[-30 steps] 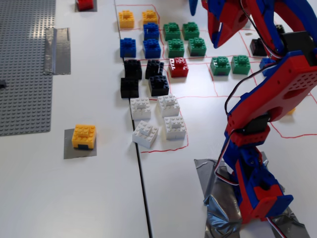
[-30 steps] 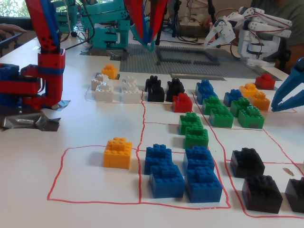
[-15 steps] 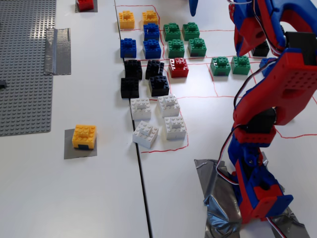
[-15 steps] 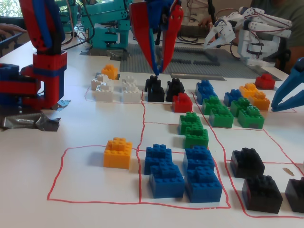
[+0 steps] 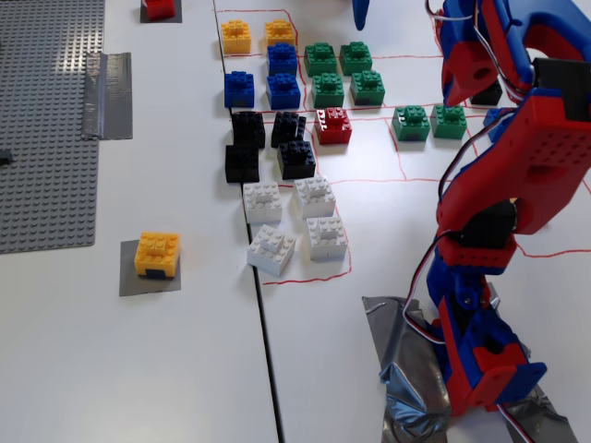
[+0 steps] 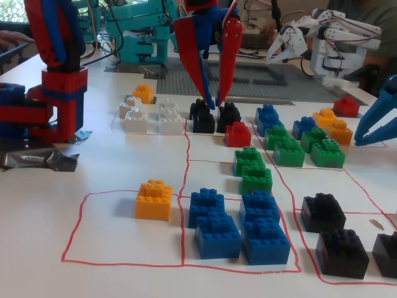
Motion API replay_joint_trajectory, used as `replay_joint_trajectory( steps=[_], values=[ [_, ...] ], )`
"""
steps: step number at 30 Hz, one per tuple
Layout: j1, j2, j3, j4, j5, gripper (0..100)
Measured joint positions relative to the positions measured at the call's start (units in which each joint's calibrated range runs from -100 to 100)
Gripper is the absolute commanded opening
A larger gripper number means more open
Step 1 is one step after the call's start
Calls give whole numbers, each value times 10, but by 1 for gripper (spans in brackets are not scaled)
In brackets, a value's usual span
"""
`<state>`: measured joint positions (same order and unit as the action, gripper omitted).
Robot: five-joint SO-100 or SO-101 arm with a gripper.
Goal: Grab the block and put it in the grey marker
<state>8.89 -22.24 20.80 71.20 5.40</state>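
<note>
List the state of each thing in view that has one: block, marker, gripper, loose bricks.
block: resting on the grey marker, not held.
grey marker: flat on the table, occupied by the block.
gripper: open, empty, fingertips pointing down.
white bricks: four, loose inside their red outline.
red brick: alone beside the black bricks.

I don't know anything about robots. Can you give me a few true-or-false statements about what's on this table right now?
1. A yellow-orange block sits on the grey marker. True.
2. The gripper is holding a brick. False: its fingers stand apart with nothing between them, above the black bricks.
3. There are four white bricks in a cluster. True.
4. The red brick beside the black bricks rests on the studded baseplate. False: it rests on the white table.
</note>
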Motion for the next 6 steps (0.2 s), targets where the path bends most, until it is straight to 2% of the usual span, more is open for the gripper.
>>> replay_joint_trajectory(
  steps=[6],
  values=[
    [-2,0,0,-6,0,0]
  ],
)
